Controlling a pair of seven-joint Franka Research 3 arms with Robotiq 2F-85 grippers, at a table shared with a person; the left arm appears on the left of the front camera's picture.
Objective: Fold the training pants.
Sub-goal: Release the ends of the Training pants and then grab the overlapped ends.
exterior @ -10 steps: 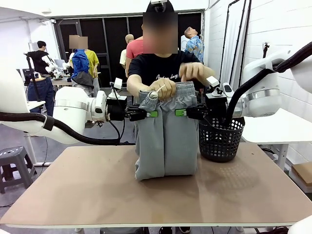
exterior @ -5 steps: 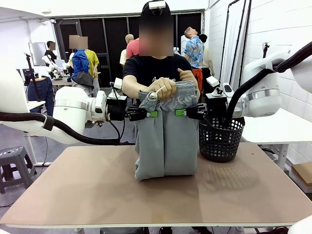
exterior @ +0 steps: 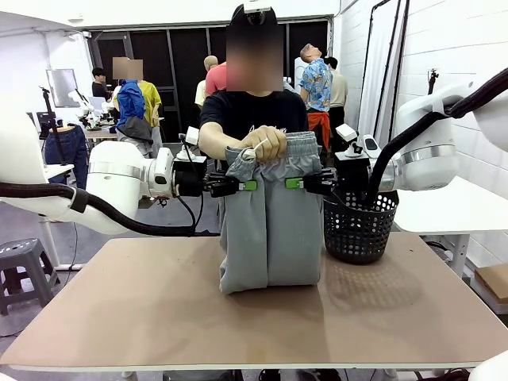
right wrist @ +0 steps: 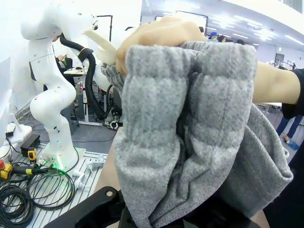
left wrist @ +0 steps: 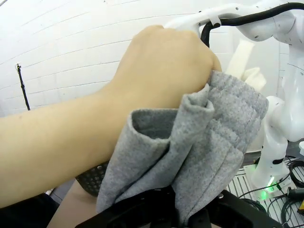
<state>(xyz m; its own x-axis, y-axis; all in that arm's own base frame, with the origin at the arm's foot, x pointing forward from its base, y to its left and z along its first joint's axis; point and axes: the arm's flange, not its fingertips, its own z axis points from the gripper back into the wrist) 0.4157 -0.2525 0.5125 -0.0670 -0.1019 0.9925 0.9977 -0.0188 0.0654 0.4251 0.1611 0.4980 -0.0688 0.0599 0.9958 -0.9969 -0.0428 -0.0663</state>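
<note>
Hanging upright over the middle of the table (exterior: 159, 309): the training pants (exterior: 270, 238), one item, light grey jersey, ribbed waistband uppermost, lower end resting on the tabletop. Held at the left edge, just under the waistband, by the left gripper (exterior: 244, 186), which comes in level from the left with its jaws closed tight on the cloth; its wrist view shows grey fabric pinched between the black fingers. Held at the right edge, at the same height, by the right gripper (exterior: 295, 183), which comes in level from the right, jaws likewise clamped on the fabric, with cloth bunched between its fingers in its wrist view. Above and between the two grippers: the person's hand (exterior: 266, 144), a fist clasped over the gathered waistband and a white drawstring. On the table just beside the pants, to the right: a black mesh basket (exterior: 361, 234), standing upright. At the far side: the person, in a black T-shirt.
</note>
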